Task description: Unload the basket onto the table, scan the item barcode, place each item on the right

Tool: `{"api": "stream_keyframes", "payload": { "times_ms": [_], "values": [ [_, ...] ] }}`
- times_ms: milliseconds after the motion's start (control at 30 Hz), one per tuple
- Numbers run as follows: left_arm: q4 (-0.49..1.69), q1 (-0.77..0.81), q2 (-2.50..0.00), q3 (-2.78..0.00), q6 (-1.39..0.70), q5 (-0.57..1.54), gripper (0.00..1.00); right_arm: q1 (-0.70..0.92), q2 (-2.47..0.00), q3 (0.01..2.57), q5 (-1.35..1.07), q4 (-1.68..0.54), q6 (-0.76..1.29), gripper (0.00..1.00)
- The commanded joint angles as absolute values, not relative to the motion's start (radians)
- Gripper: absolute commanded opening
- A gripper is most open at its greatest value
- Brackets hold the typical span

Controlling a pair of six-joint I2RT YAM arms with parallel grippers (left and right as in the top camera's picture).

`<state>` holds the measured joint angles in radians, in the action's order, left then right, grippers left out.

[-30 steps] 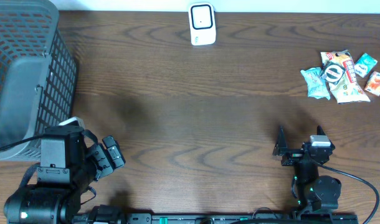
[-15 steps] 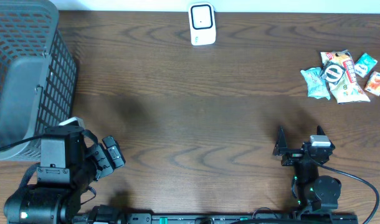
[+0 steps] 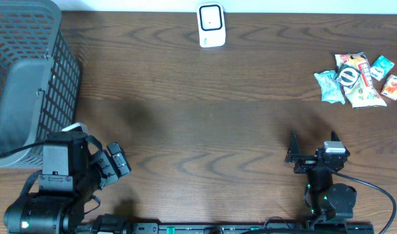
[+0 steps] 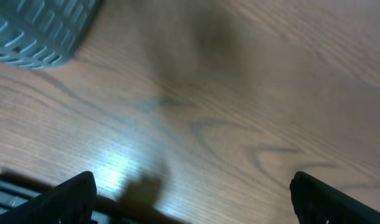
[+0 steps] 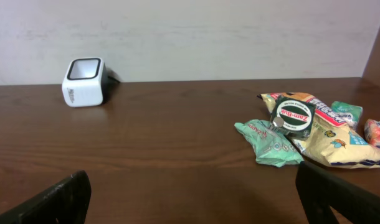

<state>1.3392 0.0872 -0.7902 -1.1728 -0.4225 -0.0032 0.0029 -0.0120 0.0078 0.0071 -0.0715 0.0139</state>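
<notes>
A white barcode scanner (image 3: pixel 211 25) stands at the table's far edge, its window facing forward; in the right wrist view the scanner (image 5: pixel 84 82) is far left. A pile of snack packets (image 3: pixel 358 79) lies at the far right, with a round green-and-white tin (image 3: pixel 347 77) on top; the same tin (image 5: pixel 293 116) and packets (image 5: pixel 271 142) show ahead of my right gripper. My right gripper (image 3: pixel 313 140) (image 5: pixel 193 186) stands open near the front edge, holding nothing. My left gripper (image 3: pixel 119 160) (image 4: pixel 193 190) is open over bare wood at the front left.
A grey mesh basket (image 3: pixel 29 71) fills the back-left corner, right beside my left arm; its corner (image 4: pixel 40 31) shows at the top left of the left wrist view. A pale wall runs behind the table.
</notes>
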Motion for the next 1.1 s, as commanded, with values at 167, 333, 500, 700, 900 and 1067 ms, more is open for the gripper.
{"api": "stream_keyframes", "payload": {
  "times_ms": [167,333,500,700,900,1067],
  "values": [
    [1.361,0.091,-0.794,-1.174,-0.424,-0.009,0.98,-0.008,-0.006,0.006,0.009,-0.075,0.019,0.99],
    [1.361,0.091,-0.785,-1.173,-0.42,-0.029,0.98,-0.008,-0.006,0.006,0.009,-0.075,0.019,0.99],
    [1.34,0.091,-0.736,-1.164,-0.397,-0.035,0.98,-0.008,-0.006,0.006,0.009,-0.075,0.019,0.99],
    [1.196,0.091,-0.637,-1.081,-0.278,0.032,0.98,-0.008,-0.006,0.006,0.009,-0.075,0.019,0.99],
    [0.977,0.091,-0.533,-0.939,-0.13,0.196,0.98,-0.008,-0.007,0.006,0.009,-0.075,0.019,0.99],
    [0.821,0.091,-0.46,-0.81,-0.128,0.204,0.98,-0.008,-0.007,0.006,0.009,-0.075,0.019,0.99]
  ]
}}
